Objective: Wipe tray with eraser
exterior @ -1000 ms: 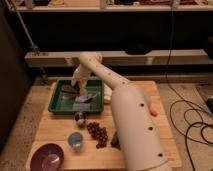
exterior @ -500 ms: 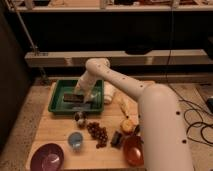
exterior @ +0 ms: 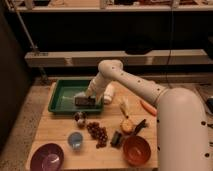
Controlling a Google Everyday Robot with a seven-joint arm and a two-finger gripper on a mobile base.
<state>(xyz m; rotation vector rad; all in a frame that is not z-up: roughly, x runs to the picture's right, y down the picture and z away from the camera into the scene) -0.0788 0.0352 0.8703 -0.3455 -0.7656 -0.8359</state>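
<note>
Shallow green rectangular plastic tray (exterior: 56, 98) is set on the wooden bench (exterior: 55, 128), long side running across the view. The dark block-shaped eraser (exterior: 85, 102) is held by the gripper above the tray floor in the camera-right half, close to the right wall, its long axis roughly parallel to the tray's long edges. The hand (exterior: 90, 95) is positioned directly over the eraser, reached in from camera-right by the white arm (exterior: 131, 82), wrist angled down and to camera-left. The hand is clamped on the eraser. Key relation: nearly all the uncovered tray floor lies to camera-left of the hand, so the next stroke is judged to be a drag along the tray's long axis, away from the right wall. With the eraser travelling end-on, only a narrow strip would be covered per pass. A white cylindrical container (exterior: 108, 93) is noted just outside the right wall, beside the wrist; it could be clipped on a return stroke.
</note>
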